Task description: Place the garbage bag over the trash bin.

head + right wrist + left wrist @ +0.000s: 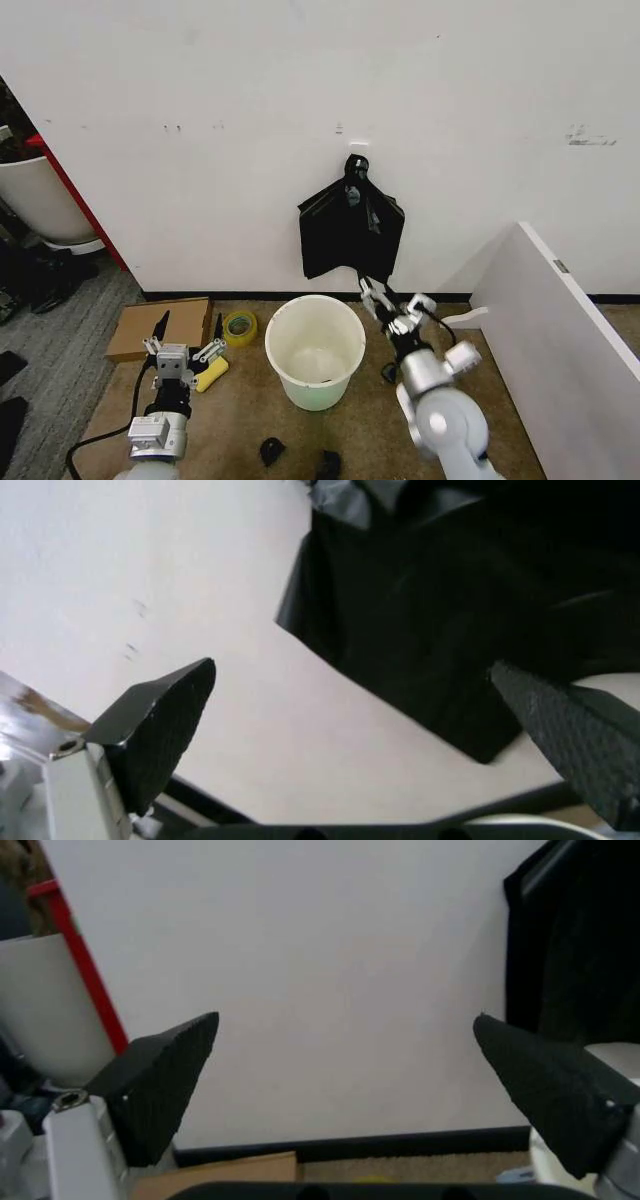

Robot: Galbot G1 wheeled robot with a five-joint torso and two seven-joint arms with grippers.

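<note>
Against the white wall [200, 130], a flat diamond-shaped bunch of black bags [350, 232] hangs from a hook, just above and beyond the right pincer [392, 305]. That pincer is raised with its fingers spread and released, grasping nothing; in the right wrist view its two dark pads [165, 720] stand wide apart with the black bunch [470, 615] between and beyond them, not touching either pad. To the left of the right pincer, close beside it, stands the trash bin [315, 350], a round white bucket, upright on the floor, its rim bare and its mouth open. No loose bag lies over it.

Left of the bin, the left pincer [182, 357] hovers high, fingers parted and released, holding nothing; its pads [165, 1080] frame bare wall in the left wrist view. Just ahead of it lie a flat cardboard box [160, 328], a yellow tape roll [239, 328] and a small yellow object [211, 374].

A white partition panel [555, 340] closes off the room to the right of the right pincer. Between the two pincers and around the bin the tan carpet [250, 420] lies open, with two small black scraps [271, 451] nearer the robot. A black baseboard [200, 296] runs along the wall's foot.
</note>
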